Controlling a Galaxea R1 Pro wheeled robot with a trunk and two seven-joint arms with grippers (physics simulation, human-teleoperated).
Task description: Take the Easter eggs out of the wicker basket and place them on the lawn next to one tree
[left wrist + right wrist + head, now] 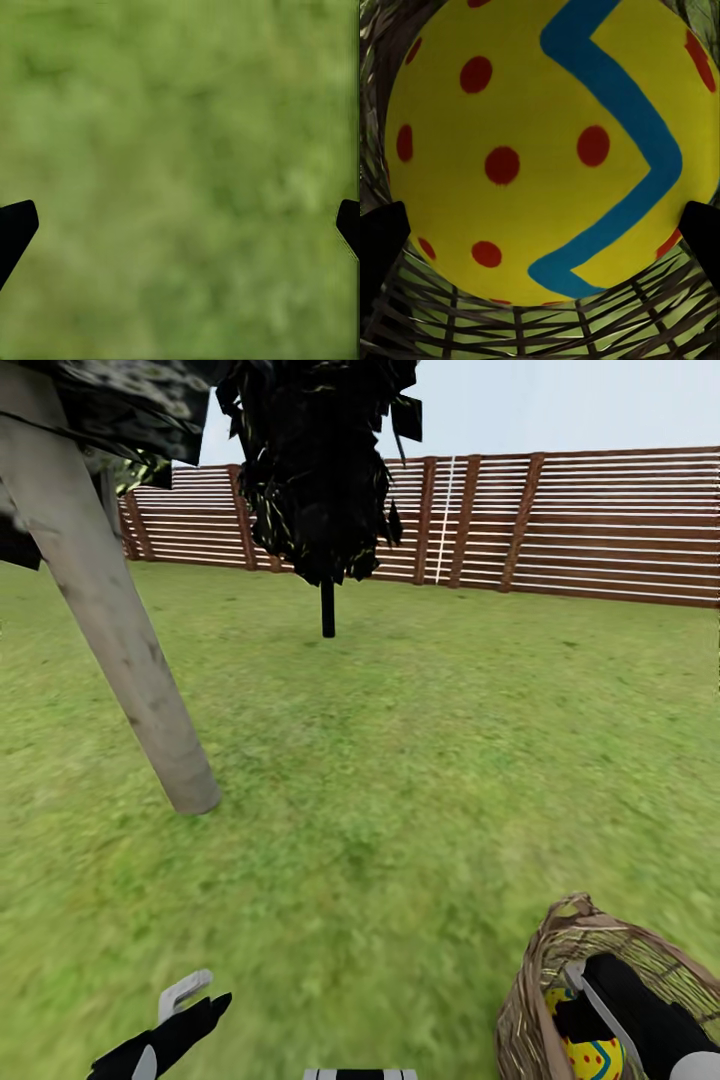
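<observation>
The wicker basket (pixel 530 1010) stands on the lawn (pixel 400 760) at the bottom right of the head view. My right gripper (pixel 575 1020) reaches down into it. A yellow Easter egg (pixel 540 142) with red spots and a blue zigzag sits right between its fingers (pixel 379 247), which stand wide apart at the egg's sides, open. In the head view this egg (pixel 595 1057) shows under the arm. My left gripper (pixel 195 1005) hangs open over bare grass (pixel 180 150). A straight upright pale-trunked tree is out of view.
A leaning pale trunk (pixel 120 630) rises from the grass at the left. An all-black tree (pixel 327 605) stands further back in the middle. The brown slatted fence (pixel 560 525) closes the garden behind. Open grass lies between the basket and both trees.
</observation>
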